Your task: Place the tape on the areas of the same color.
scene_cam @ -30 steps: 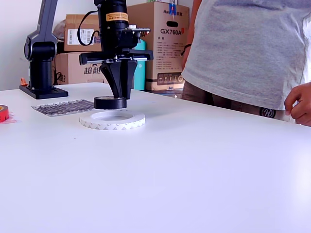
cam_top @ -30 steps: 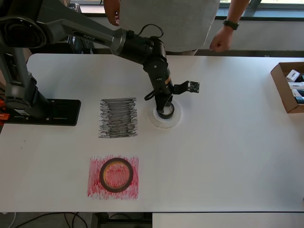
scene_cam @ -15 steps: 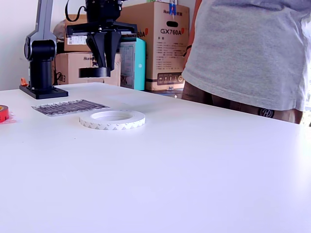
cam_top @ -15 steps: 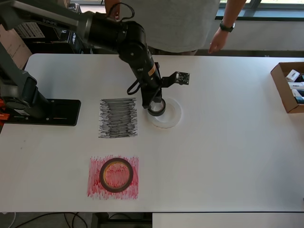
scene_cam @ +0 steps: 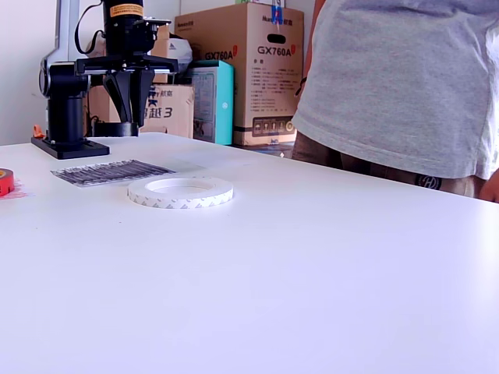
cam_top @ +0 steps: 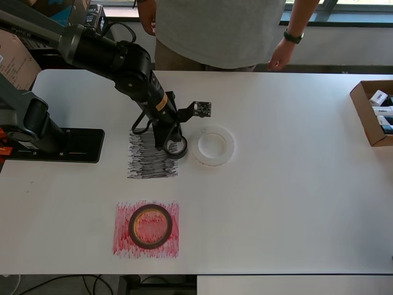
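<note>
My gripper (cam_top: 172, 144) is shut on the small black ring of tape (cam_top: 182, 150) and holds it above the table, over the right edge of the black-grey scribbled patch (cam_top: 150, 157). In the exterior view the gripper (scene_cam: 125, 117) carries the black ring (scene_cam: 117, 130) well above the patch (scene_cam: 109, 171). The whitish ring (cam_top: 213, 145) lies flat on the table to the overhead view's right of the patch, and also shows in the exterior view (scene_cam: 181, 191). The dark-red ring (cam_top: 150, 226) lies on the red patch (cam_top: 123, 243).
A person (cam_top: 221, 31) stands at the table's far side, one hand (cam_top: 279, 58) near the edge. An open cardboard box (cam_top: 373, 114) sits at the overhead view's right edge. The arm's black base (cam_top: 58, 145) is at the left. Cardboard boxes (scene_cam: 242, 70) stand behind the table.
The gripper lifted the black ring out of the whitish ring and carried it left in the overhead view, to over the black patch's right edge. The person's hand stayed near the table's far edge.
</note>
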Available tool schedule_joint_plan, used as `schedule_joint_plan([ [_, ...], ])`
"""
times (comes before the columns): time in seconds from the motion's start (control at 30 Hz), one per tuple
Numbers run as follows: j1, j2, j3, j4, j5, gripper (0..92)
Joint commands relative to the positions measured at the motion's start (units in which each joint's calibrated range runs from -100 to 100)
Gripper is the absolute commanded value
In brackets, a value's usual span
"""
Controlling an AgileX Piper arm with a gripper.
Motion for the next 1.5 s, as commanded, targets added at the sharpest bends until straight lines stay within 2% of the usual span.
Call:
schedule_joint_plan([
  [0.0,-0.33,-1.43,6.51,-2.04,-0.44,0.0],
  [0.47,-0.33,-2.93,12.15,-6.20,-3.14,0.0],
  [0.7,-0.25,-3.40,17.05,-10.78,-7.24,0.0],
  [1.3,1.17,-3.12,17.69,-10.95,-9.69,0.3],
  [1.47,1.64,-3.02,17.87,-10.95,-10.27,7.2],
])
